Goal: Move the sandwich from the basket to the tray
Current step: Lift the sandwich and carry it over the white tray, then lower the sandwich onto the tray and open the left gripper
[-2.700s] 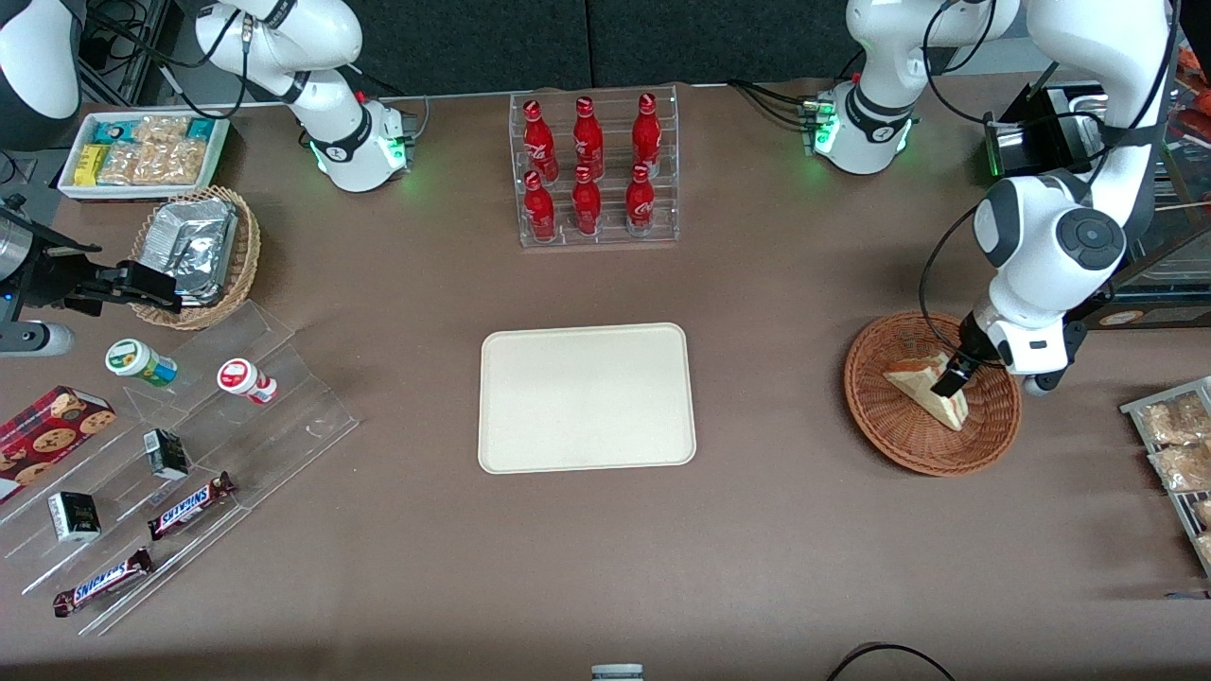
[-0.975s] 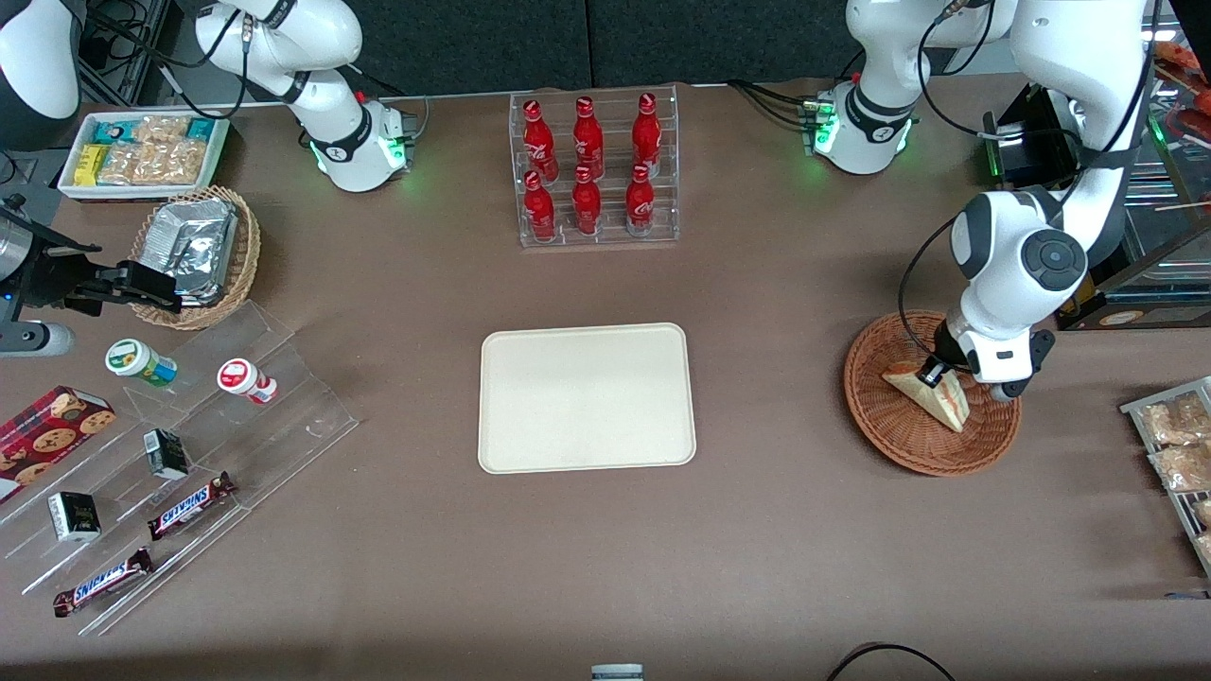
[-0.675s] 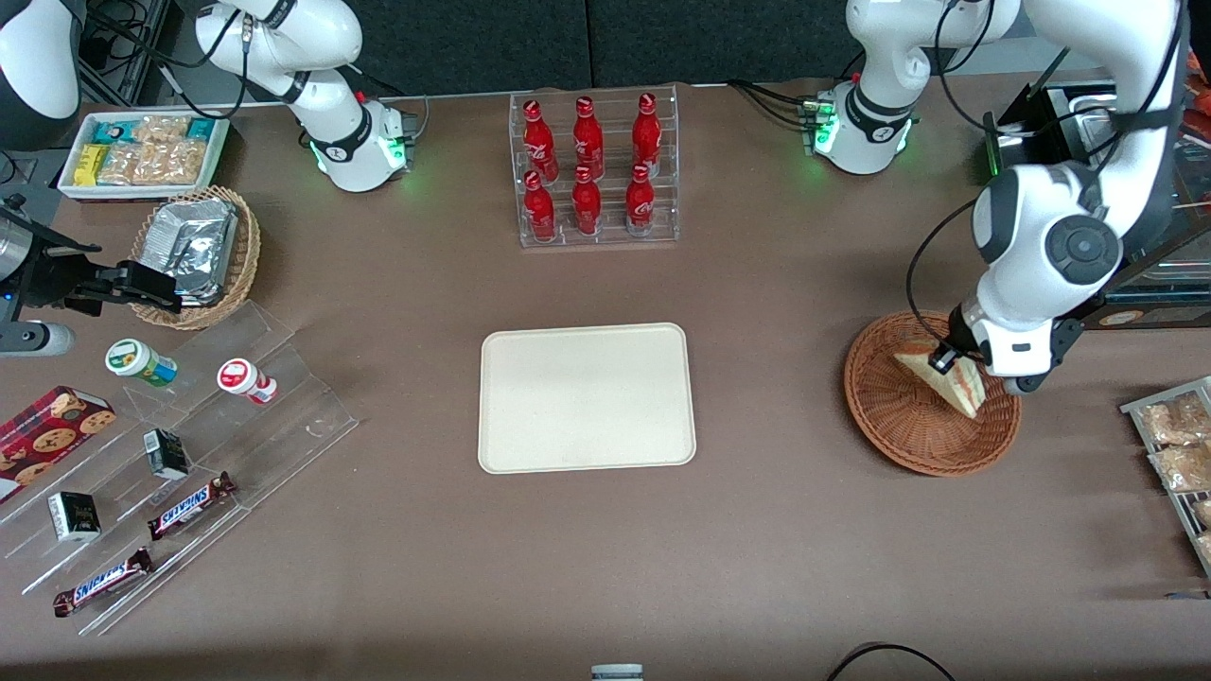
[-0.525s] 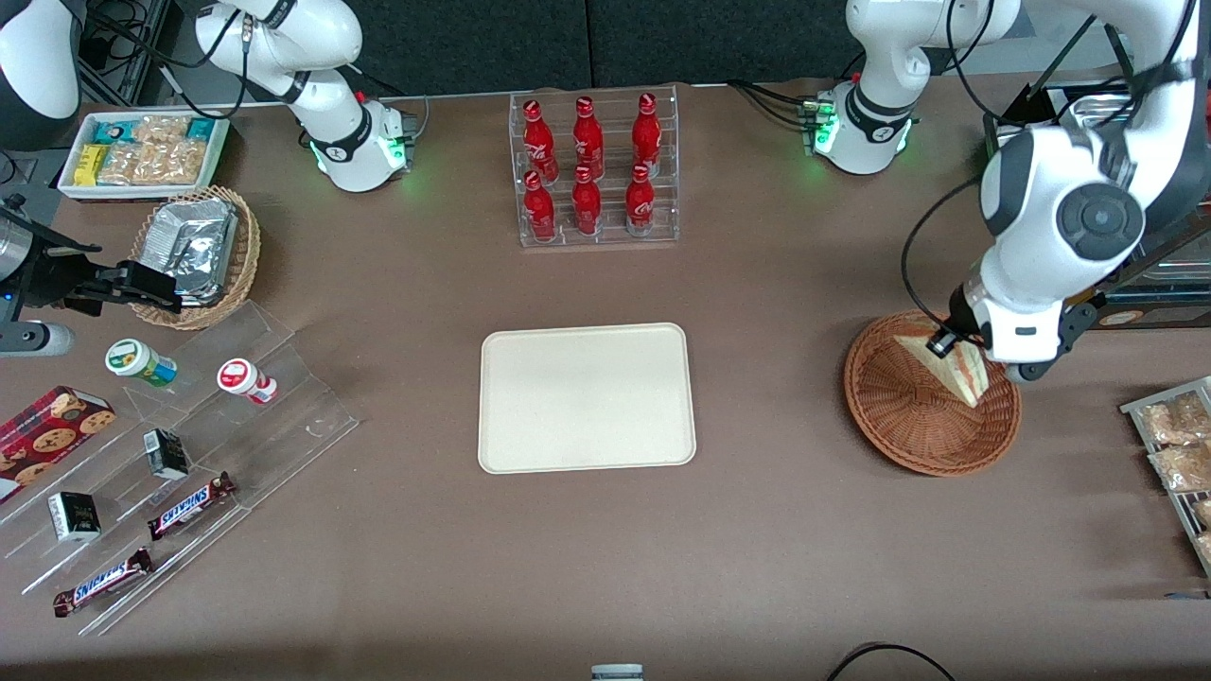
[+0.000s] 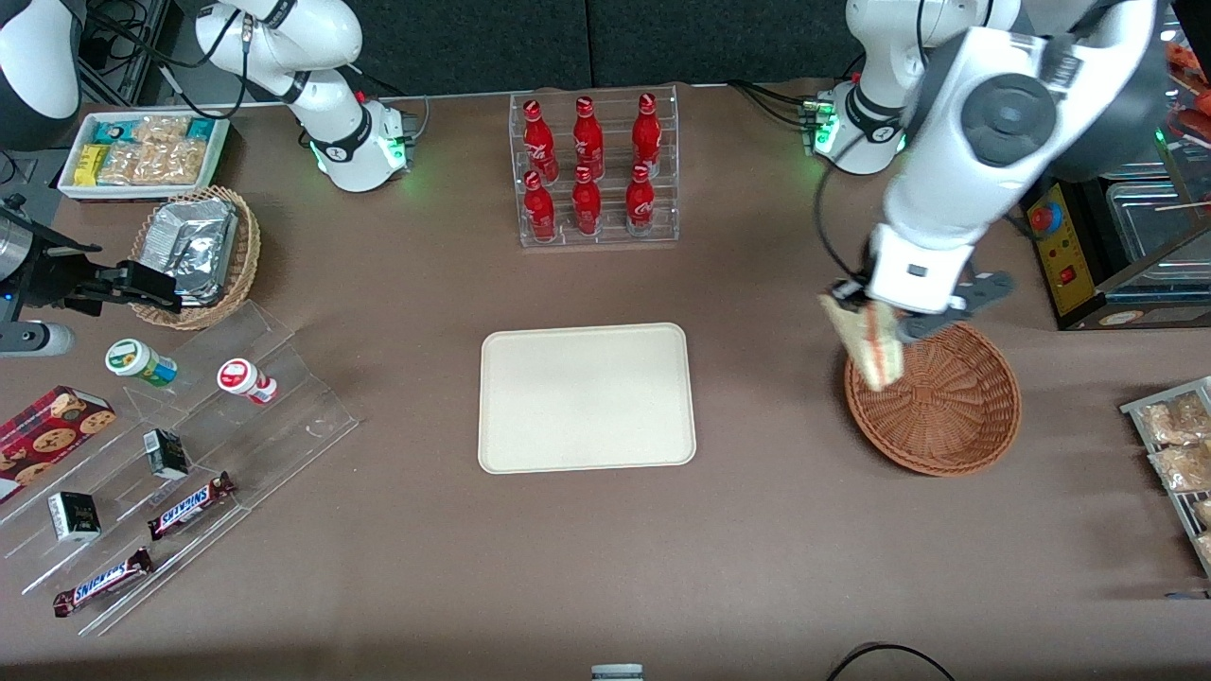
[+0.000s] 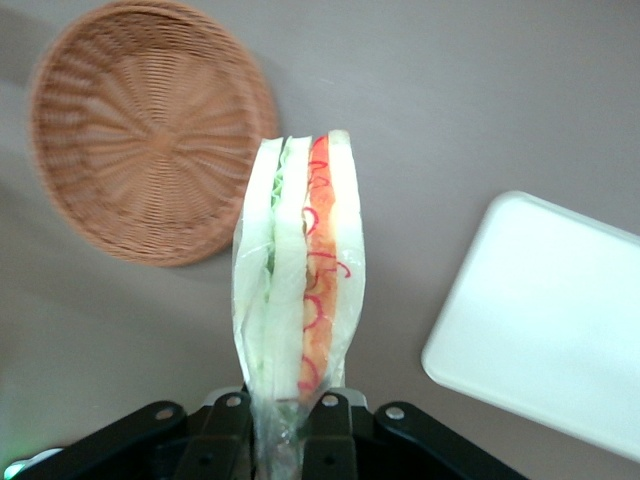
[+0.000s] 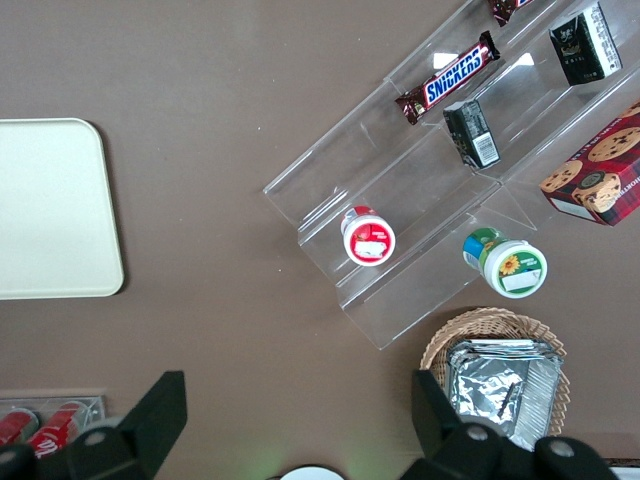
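Note:
My left gripper (image 5: 856,305) is shut on the sandwich (image 5: 875,345), a wrapped wedge with pale bread and red-orange filling, which hangs in the air over the basket's rim on the tray's side. The wrist view shows the sandwich (image 6: 300,290) pinched at its narrow end between the two black fingers (image 6: 225,440) of the gripper (image 6: 280,435). The round reddish-brown basket (image 5: 956,416) sits on the table with nothing in it; its woven weave (image 6: 150,140) lies below the gripper. The cream tray (image 5: 587,397) lies flat at mid-table, and its corner (image 6: 545,320) shows beside the sandwich.
A clear rack of red bottles (image 5: 594,170) stands farther from the front camera than the tray. Toward the parked arm's end are a tan basket with a foil pack (image 5: 194,251), a clear stepped display of snacks (image 5: 170,473) and a white tub of packets (image 5: 142,151). Packets on a rack (image 5: 1178,445) lie at the working arm's end.
The gripper closed on the sandwich in the basket, lifted it out and carried it up and toward the tray. The basket now holds nothing.

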Robot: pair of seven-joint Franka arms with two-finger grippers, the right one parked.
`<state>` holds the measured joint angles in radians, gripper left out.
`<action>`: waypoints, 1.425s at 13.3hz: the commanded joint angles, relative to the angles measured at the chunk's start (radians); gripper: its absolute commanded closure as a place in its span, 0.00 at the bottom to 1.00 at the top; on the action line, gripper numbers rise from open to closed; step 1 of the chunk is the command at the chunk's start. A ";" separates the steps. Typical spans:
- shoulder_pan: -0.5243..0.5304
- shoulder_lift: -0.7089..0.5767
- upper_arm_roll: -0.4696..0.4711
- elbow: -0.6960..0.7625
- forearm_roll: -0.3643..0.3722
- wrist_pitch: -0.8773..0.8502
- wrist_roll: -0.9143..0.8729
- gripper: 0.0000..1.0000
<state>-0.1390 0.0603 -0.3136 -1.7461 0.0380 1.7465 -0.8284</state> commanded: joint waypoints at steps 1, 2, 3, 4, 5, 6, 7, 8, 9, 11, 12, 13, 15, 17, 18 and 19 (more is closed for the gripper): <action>0.003 0.102 -0.106 0.115 -0.006 -0.024 0.009 0.82; 0.001 0.143 -0.142 0.132 -0.003 -0.001 0.009 0.82; -0.017 0.191 -0.171 0.151 0.006 0.039 0.008 0.81; -0.051 0.232 -0.173 0.171 0.008 0.068 0.008 0.81; -0.085 0.269 -0.173 0.198 0.011 0.091 -0.009 0.81; -0.109 0.303 -0.171 0.220 0.014 0.117 -0.043 0.81; -0.149 0.344 -0.171 0.238 0.051 0.151 -0.095 0.81; -0.187 0.386 -0.170 0.249 0.118 0.180 -0.162 0.81; -0.214 0.429 -0.171 0.252 0.184 0.203 -0.229 0.81; -0.257 0.492 -0.171 0.258 0.265 0.255 -0.293 0.81; -0.272 0.516 -0.170 0.258 0.273 0.280 -0.302 0.81; -0.290 0.536 -0.168 0.258 0.284 0.310 -0.319 0.81; -0.324 0.570 -0.167 0.254 0.348 0.337 -0.368 0.81; -0.327 0.605 -0.167 0.251 0.397 0.340 -0.373 0.81; -0.327 0.618 -0.167 0.247 0.410 0.347 -0.373 0.81; -0.327 0.630 -0.167 0.246 0.425 0.369 -0.373 0.81</action>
<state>-0.4547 0.6558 -0.4872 -1.5312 0.4212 2.0944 -1.1829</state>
